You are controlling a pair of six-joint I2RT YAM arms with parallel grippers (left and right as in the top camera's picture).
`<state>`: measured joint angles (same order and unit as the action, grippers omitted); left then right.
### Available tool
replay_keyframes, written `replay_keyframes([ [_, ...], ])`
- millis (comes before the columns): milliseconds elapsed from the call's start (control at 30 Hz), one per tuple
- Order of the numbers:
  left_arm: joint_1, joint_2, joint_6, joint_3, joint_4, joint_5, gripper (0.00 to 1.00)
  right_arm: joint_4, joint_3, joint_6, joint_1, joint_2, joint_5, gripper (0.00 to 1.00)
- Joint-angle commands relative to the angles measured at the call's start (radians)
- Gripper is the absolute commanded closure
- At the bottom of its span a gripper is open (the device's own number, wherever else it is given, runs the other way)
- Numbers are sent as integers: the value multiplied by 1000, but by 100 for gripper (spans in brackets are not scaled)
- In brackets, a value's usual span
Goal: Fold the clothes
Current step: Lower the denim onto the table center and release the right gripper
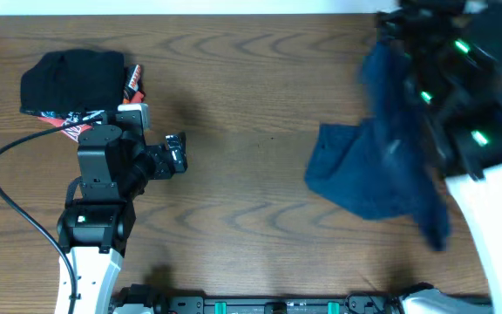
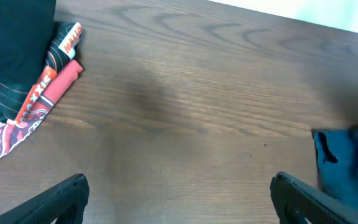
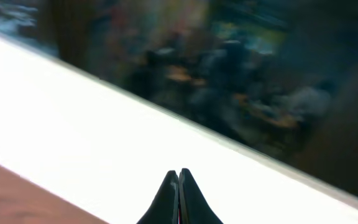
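Note:
A dark navy-blue garment [image 1: 377,170] is partly lifted at the right. Its lower part rests on the table and its upper part rises, blurred, to my right arm at the top right. My right gripper [image 3: 179,177] is shut and points out over the table's far edge; no cloth shows at its tips. A corner of the garment shows in the left wrist view [image 2: 353,165]. A folded black garment [image 1: 68,77] lies at the far left. My left gripper [image 1: 177,153] is open and empty, well above bare table [image 2: 179,199].
A red, white and black patterned cloth [image 1: 81,122] lies under and beside the black garment, also in the left wrist view [image 2: 39,99]. A black cable [image 1: 7,201] loops at the left. The wooden table [image 1: 242,201] has a white far edge.

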<state>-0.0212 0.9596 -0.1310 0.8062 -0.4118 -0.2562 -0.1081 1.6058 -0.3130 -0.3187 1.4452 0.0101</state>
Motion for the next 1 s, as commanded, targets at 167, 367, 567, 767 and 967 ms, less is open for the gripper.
replay_keyframes([
  [167, 4, 0, -3, 21, 2, -6, 5, 136, 5, 193, -171, 300, 244, 99],
  [367, 4, 0, -2, 21, -8, -39, 5, 37, 5, 195, -203, 294, 37, 93],
  [567, 2, 1, -3, 21, 3, -155, 2, -252, 5, 324, -111, 140, -273, 53],
  [767, -2, 49, -28, 17, 16, -262, 2, -584, 5, 478, 108, -8, -317, 26],
  [967, -114, 192, -51, 17, 86, -287, 2, -860, 5, 609, 316, -51, -312, 22],
])
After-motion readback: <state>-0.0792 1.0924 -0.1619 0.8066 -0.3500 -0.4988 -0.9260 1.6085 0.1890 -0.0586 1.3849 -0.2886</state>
